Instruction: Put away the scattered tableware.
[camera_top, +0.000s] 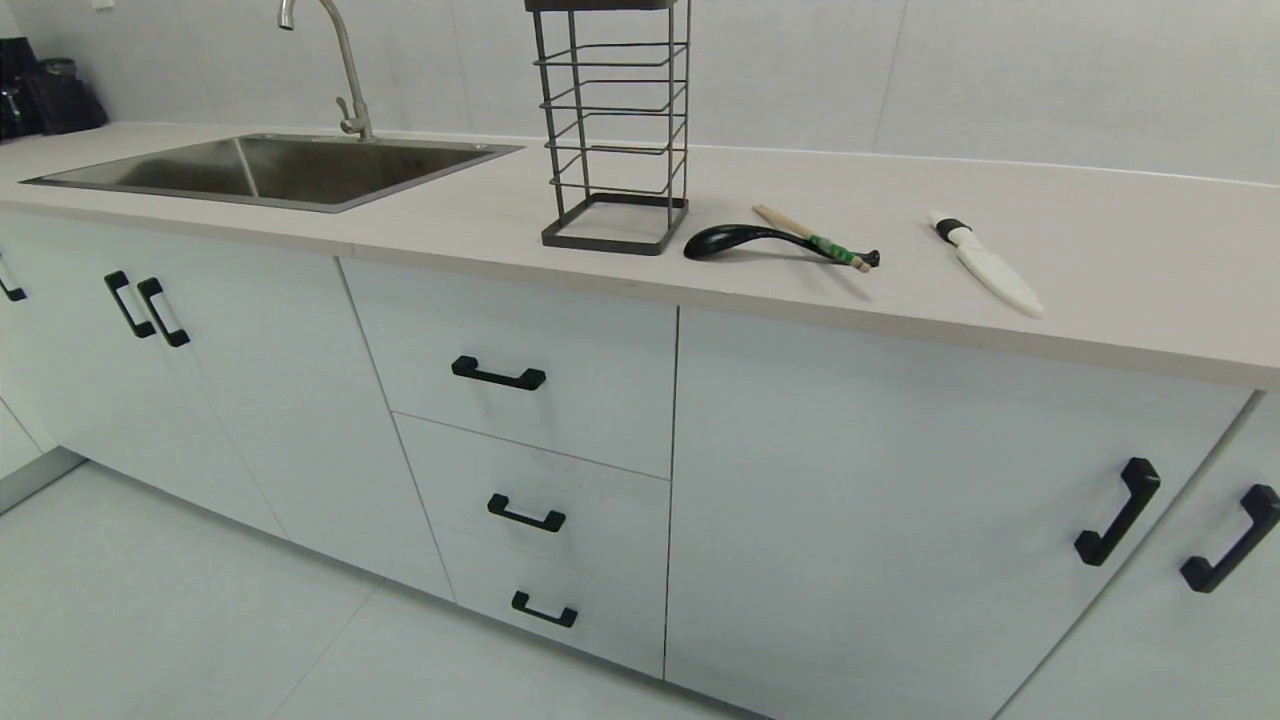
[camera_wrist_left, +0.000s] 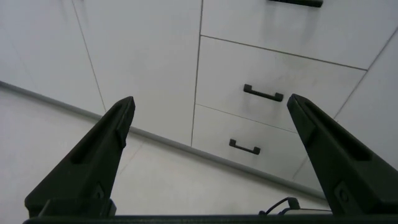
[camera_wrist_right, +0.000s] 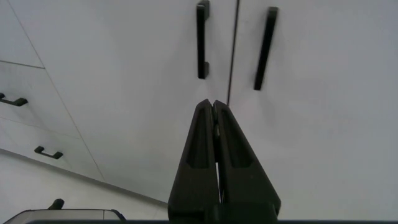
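On the counter lie a black ladle, a pair of wooden chopsticks with green bands crossing its handle, and a white knife with a black band farther right. A tall black wire rack stands left of the ladle. My left gripper is open and empty, low down, facing the drawer fronts. My right gripper is shut on nothing, facing a pair of cabinet doors with black handles.
A steel sink with a tall faucet is set in the counter at the left. Three drawers sit below the rack, with cabinet doors on both sides. Pale tiled floor lies in front.
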